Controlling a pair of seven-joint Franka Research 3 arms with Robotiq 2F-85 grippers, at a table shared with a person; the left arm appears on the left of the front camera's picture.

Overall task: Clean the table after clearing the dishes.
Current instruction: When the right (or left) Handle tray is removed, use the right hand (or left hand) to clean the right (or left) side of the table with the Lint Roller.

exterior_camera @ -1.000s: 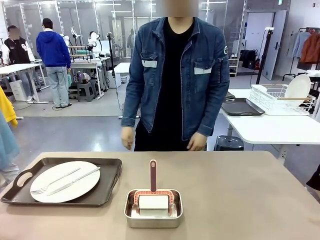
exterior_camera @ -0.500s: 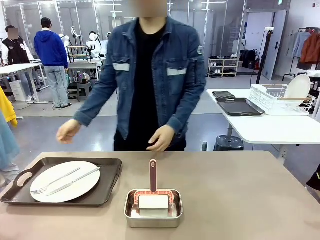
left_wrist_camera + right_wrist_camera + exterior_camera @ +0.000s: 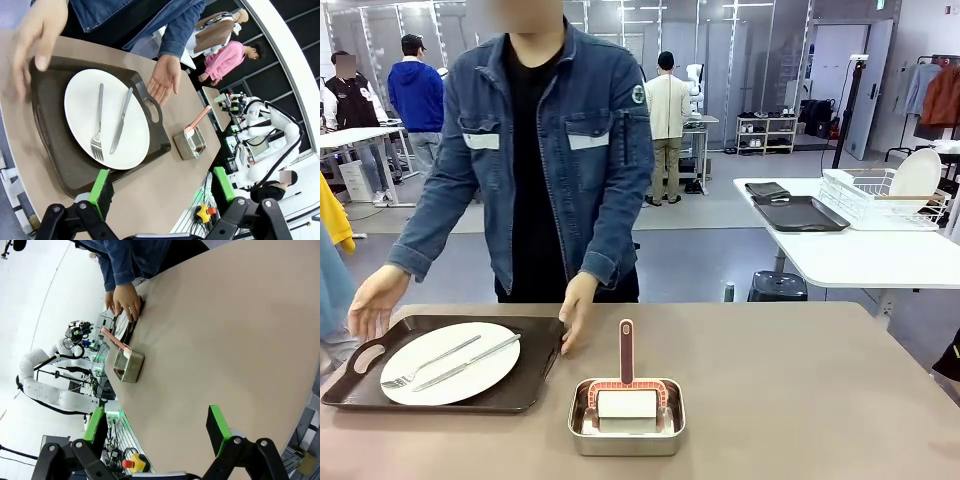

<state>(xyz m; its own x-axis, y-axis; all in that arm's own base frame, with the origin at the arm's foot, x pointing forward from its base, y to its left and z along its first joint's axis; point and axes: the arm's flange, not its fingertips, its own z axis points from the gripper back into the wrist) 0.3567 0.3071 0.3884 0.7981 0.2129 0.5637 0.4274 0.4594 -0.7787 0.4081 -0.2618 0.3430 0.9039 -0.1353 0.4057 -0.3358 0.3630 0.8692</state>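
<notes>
Probably best lifted level by cut-out handles (image 3: 368, 358): stiff dark brown rectangular tray (image 3: 542, 350) bearing fragile round white plate (image 3: 480, 377), loose silver cutlery (image 3: 470, 360); left gripper (image 3: 161, 185), right gripper (image 3: 156, 426) gaping, empty.

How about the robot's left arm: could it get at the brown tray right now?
Probably yes, but not safely. The open left gripper is held back from the tray, with nothing between them. Yet the person has a hand at one end of it and the other hand at the opposite end.
</notes>
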